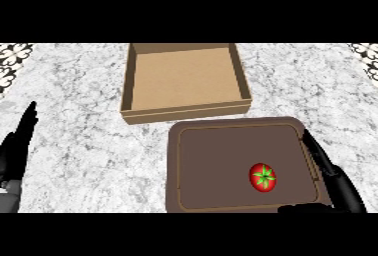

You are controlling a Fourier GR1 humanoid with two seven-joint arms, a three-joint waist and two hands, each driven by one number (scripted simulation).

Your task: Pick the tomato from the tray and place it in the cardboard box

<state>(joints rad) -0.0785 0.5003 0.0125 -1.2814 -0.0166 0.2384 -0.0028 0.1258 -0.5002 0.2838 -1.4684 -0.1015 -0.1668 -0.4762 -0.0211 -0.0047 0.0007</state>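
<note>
A red tomato (263, 177) with a green stem lies on the brown tray (207, 150), right of the tray's middle. Behind the tray stands the open cardboard box (184, 80), with nothing inside. My right hand (332, 180) hovers over the tray's right rim, fingers straight and pointing away, thumb low near the tray's front right corner. It is open and a short way right of the tomato, not touching it. My left hand (18, 145) rests at the left edge, fingers up and open.
The marble counter (81, 100) spreads around the box and tray. Patterned tiles show at the far left corner (13, 62) and far right corner (367, 57).
</note>
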